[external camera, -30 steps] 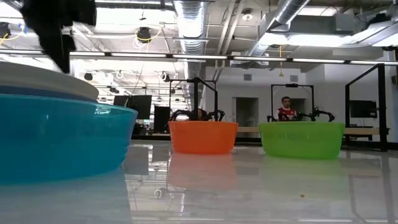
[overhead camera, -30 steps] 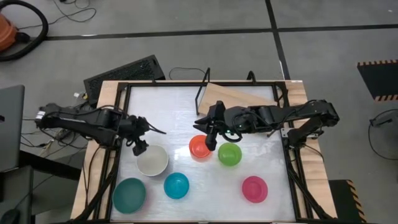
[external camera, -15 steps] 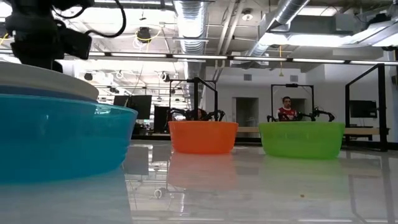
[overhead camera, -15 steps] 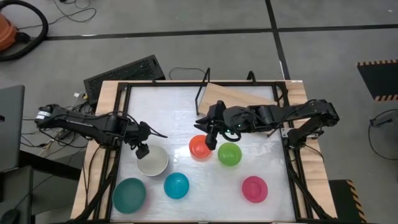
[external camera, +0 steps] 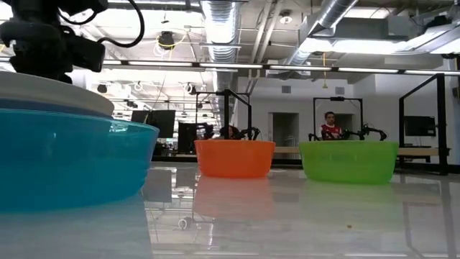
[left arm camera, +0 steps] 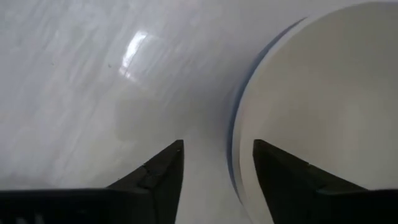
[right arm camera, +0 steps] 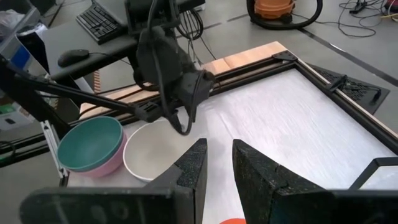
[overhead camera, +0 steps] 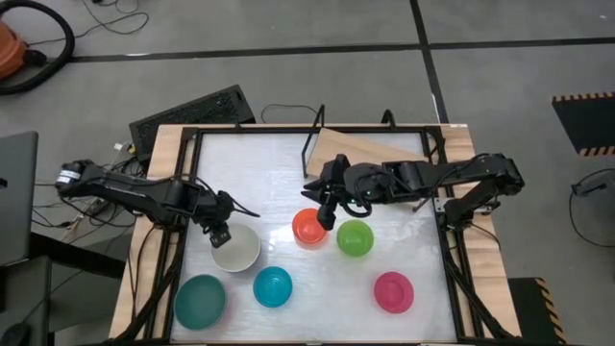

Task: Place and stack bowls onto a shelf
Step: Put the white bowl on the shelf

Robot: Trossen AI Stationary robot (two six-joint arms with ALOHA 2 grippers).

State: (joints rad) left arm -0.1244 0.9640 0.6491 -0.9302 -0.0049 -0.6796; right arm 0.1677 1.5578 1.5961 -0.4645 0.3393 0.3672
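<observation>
My left gripper (overhead camera: 220, 234) is open at the far-left rim of the white bowl (overhead camera: 236, 250). In the left wrist view, one finger (left arm camera: 155, 177) stands outside the rim (left arm camera: 235, 143) and the other (left arm camera: 283, 180) over the bowl's inside; I see no touch. My right gripper (overhead camera: 329, 217) hangs slightly open just beyond the far side of the orange-red bowl (overhead camera: 308, 228). The dark teal (overhead camera: 200, 300), bright blue (overhead camera: 273, 286) and pink (overhead camera: 393, 291) bowls stand on the tabletop near the front. The light-wood shelf (overhead camera: 370, 148) stands at the far side.
A black frame (overhead camera: 192, 135) runs round the white tabletop. In the low view the blue bowl (external camera: 65, 162) fills the left foreground, with the white bowl (external camera: 50, 90) behind it. A keyboard (overhead camera: 192, 111) lies beyond the left edge. A person (external camera: 330, 126) stands far off in the room.
My left gripper has moved a little toward the table's right and near edges and gone down to the white bowl's far-left rim. The bowls have stayed in place.
</observation>
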